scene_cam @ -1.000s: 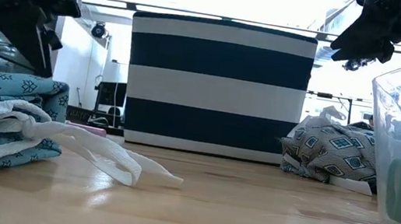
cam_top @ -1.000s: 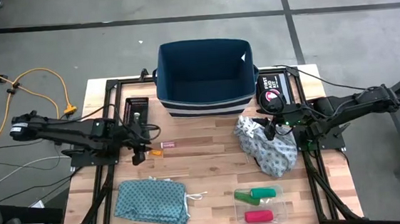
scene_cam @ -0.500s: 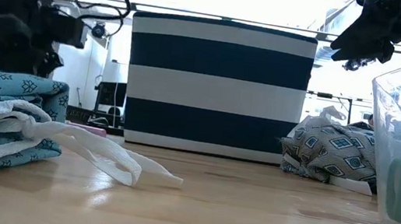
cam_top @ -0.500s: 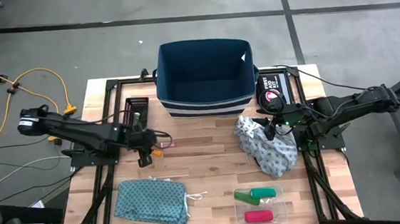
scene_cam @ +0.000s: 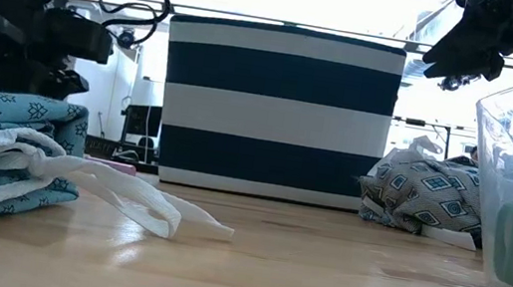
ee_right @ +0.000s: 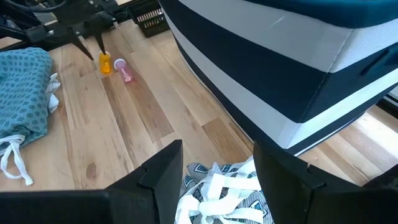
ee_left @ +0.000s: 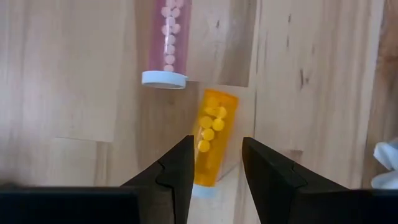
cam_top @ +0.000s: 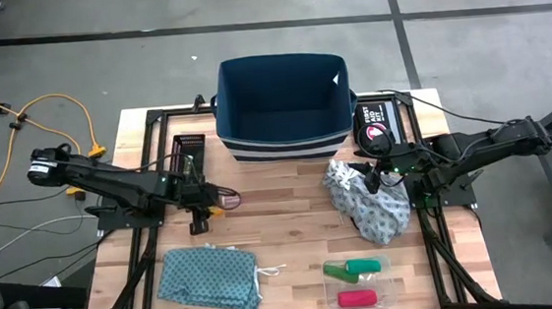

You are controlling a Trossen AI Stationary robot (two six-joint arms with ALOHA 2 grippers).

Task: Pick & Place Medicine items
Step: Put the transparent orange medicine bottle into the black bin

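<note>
Left wrist view, orange vial [ee_left: 211, 135] holding yellow pills, pink tube [ee_left: 167, 38] holding pink pills

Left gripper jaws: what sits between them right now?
In the left wrist view, the left gripper stands open with the orange vial lying between its jaws on the bare wood; the pink tube lies just beyond.

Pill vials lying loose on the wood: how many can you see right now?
2. The orange vial lies between the left gripper's open fingers; the pink vial lies just beyond it, cap toward the orange one. More may be hidden under the cloths.
</note>
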